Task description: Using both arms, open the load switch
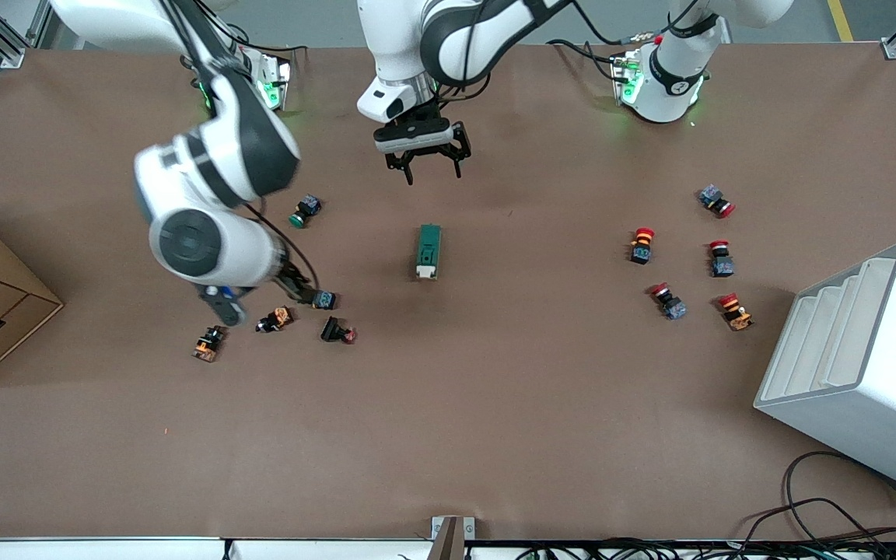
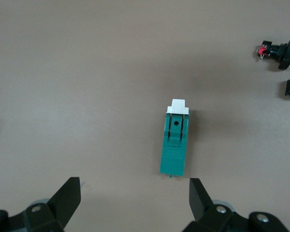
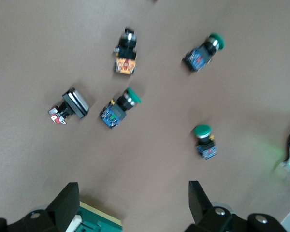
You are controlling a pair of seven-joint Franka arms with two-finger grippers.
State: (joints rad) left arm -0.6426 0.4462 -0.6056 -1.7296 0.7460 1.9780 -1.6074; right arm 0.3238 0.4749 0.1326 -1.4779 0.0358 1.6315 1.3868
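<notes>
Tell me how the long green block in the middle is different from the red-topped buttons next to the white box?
The load switch is a long flat green block with a white end; each red-capped button is short, with a round red cap. The load switch lies alone mid-table; the red-capped buttons sit in a group toward the left arm's end. Both rest on the brown table, untouched.

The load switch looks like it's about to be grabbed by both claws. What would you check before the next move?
1. Load switch lies alone, nothing touching it: ok.
2. Left claw open: ok.
3. Left claw around the switch: not ok; it hangs over bare table just off the green end.
4. Right claw open: ok.
5. Right claw at the switch: not ok; it is over the green-capped push buttons toward the right arm's end.
6. Switch already opened: cannot tell.
</notes>
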